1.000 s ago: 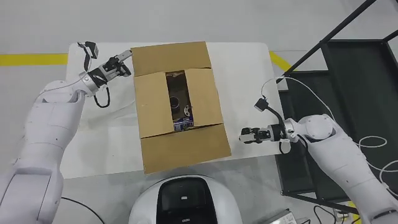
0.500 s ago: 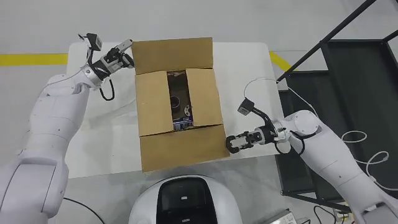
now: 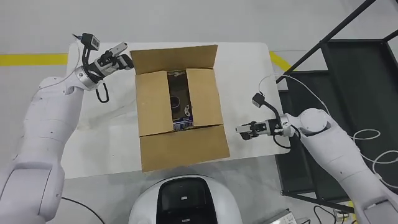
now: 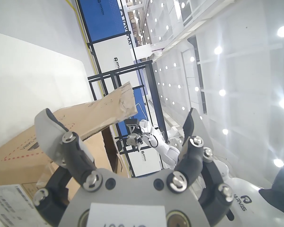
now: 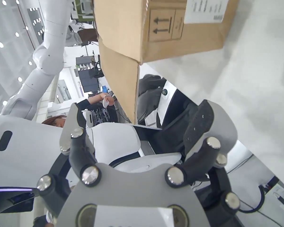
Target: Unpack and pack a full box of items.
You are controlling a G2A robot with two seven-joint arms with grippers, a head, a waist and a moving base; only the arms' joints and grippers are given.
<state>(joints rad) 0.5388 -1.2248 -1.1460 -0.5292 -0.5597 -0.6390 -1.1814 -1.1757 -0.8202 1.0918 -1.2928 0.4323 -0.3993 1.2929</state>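
Though beside the box (image 3: 182, 144), left pincer (image 3: 126, 56) gapes empty.

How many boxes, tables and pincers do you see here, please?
box: 1
table: 1
pincers: 2 (left pincer, right pincer)
Total: 4

White table (image 3: 242, 62), black metal rack (image 3: 348, 68) just beside it; yellow floor stripe (image 3: 31, 59) — past the table's edge
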